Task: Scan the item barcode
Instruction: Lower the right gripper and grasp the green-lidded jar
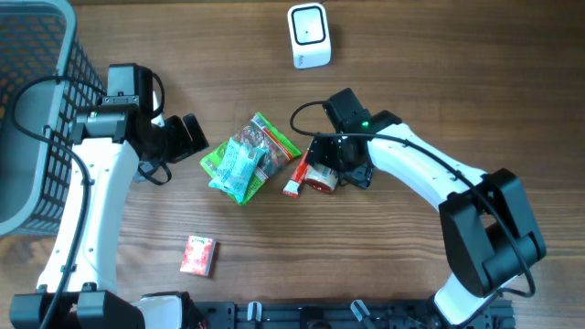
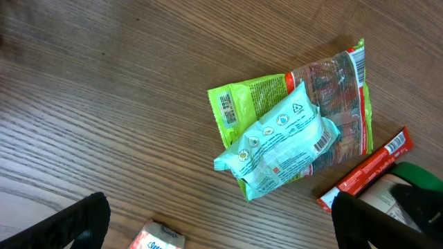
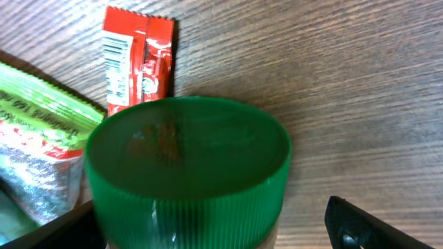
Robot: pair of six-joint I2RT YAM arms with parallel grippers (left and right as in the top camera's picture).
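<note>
Right gripper point(image 1: 324, 173) straddles green-lidded jar point(image 3: 187, 162) (jaws wide, seemingly untouching); left gripper point(image 1: 194, 137) hovers.

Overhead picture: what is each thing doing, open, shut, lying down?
Left gripper: open, empty.
Right gripper: open, either side of the jar.
Jar: green lid on.
Green bag: lying flat.
Blue packet: lying on the green bag.
Red bar: lying flat beside the jar.
Red box: lying flat, alone.
White scanner: untouched.
</note>
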